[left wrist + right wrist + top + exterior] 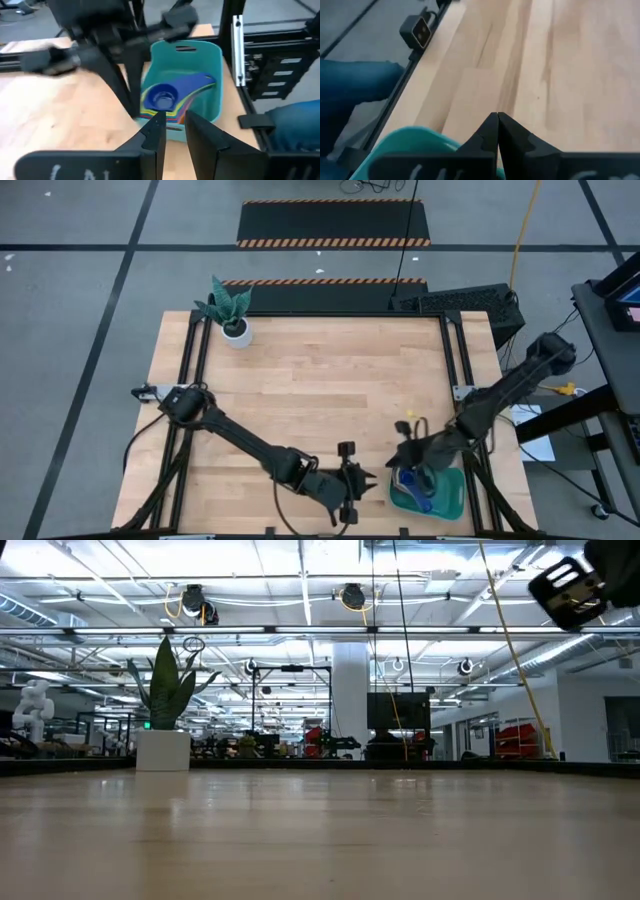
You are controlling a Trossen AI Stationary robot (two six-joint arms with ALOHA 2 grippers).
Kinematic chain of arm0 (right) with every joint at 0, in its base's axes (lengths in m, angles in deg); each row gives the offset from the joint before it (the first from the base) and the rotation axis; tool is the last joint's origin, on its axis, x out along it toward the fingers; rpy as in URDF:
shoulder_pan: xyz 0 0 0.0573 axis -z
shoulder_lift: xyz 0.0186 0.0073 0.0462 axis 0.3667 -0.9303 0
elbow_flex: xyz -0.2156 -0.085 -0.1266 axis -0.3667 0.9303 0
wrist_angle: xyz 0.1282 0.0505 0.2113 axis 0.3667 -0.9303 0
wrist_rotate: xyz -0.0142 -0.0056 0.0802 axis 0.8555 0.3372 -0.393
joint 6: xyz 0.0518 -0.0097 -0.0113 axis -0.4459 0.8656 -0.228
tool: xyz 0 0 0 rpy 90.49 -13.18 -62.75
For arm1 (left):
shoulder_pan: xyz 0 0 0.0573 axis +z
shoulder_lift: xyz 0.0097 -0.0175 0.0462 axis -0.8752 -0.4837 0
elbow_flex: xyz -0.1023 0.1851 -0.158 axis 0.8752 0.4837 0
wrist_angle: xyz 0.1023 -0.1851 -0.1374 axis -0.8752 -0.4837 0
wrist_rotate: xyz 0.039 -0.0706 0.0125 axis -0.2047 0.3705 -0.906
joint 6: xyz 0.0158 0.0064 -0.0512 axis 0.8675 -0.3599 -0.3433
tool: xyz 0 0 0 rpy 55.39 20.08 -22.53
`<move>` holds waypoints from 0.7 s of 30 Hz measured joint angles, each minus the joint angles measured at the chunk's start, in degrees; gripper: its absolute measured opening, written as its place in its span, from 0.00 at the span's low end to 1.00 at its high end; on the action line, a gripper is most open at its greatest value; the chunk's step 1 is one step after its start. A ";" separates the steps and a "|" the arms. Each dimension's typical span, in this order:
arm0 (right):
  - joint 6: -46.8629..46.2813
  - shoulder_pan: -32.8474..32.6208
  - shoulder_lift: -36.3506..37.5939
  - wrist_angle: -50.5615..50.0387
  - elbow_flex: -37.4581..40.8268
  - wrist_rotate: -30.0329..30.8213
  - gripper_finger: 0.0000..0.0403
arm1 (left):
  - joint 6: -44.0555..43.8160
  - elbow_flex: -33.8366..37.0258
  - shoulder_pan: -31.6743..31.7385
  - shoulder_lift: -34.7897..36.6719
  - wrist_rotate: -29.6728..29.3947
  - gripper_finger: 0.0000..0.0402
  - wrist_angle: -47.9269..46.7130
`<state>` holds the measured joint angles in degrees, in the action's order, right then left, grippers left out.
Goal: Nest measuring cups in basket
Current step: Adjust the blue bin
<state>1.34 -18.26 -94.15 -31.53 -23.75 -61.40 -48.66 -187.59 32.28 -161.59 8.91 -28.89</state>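
The teal basket stands by the table's near right corner. Inside it the measuring cups lie nested in one stack, the dark blue one on top, with lighter blue, yellow and red edges fanned under it. My left gripper hovers just left of the basket, pointing at it, fingers a narrow gap apart and holding nothing. My right gripper hangs over the basket's far left rim, shut with nothing between its fingers.
A white plant pot stands at the far left corner. The table's near and right edges and the metal frame rail run close by the basket. A person's blue-clad leg is beyond the near edge. The table's middle is bare wood.
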 joint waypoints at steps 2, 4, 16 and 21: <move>0.90 1.49 -2.74 -0.63 -2.13 -2.95 0.00 | 0.46 0.00 -0.28 0.60 -1.49 0.19 -1.53; 1.00 2.97 -5.05 -0.90 -4.35 -7.32 0.00 | 0.95 0.04 -0.75 1.04 -2.83 0.19 -3.00; -7.50 7.50 -15.68 -3.60 -7.29 -19.16 0.00 | 0.77 0.04 -2.30 1.25 -5.07 0.19 -3.84; -8.93 6.77 -15.84 -3.61 -7.31 -21.90 0.00 | 0.80 0.04 -3.16 1.25 -6.10 0.19 -3.56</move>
<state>-7.59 -11.49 -109.99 -35.15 -31.07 -83.30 -47.86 -187.55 29.11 -160.34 2.81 -32.45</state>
